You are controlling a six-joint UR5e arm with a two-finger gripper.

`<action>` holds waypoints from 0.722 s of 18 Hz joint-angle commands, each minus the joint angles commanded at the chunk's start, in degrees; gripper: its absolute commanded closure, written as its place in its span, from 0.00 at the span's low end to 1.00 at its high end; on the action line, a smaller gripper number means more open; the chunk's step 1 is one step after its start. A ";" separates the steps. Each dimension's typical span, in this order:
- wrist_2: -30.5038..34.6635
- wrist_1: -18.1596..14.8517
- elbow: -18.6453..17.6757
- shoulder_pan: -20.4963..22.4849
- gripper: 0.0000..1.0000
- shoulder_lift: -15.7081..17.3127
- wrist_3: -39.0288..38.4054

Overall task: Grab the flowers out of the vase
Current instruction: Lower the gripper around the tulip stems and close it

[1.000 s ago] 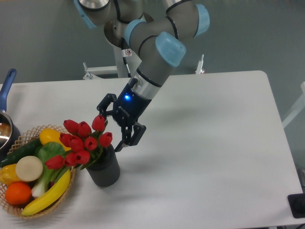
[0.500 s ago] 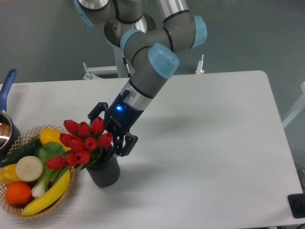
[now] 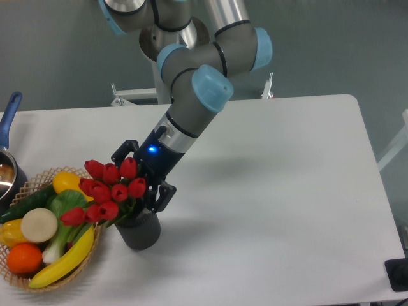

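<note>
Down and leftward the gripper [image 3: 141, 180] had slid since a second before, from beside the bunch to right behind it. Its fingers stood spread, one showing above the buds at the left, the other just right of them over the rim of the vase [image 3: 139, 231]. The flowers [image 3: 108, 192] sat in that dark vase at the lower left of the white surface [image 3: 274, 191], leaning toward a wicker basket [image 3: 32, 271] of vegetables touching them.
</note>
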 joint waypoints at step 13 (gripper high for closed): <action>-2.99 0.18 0.09 0.18 0.15 -1.32 0.00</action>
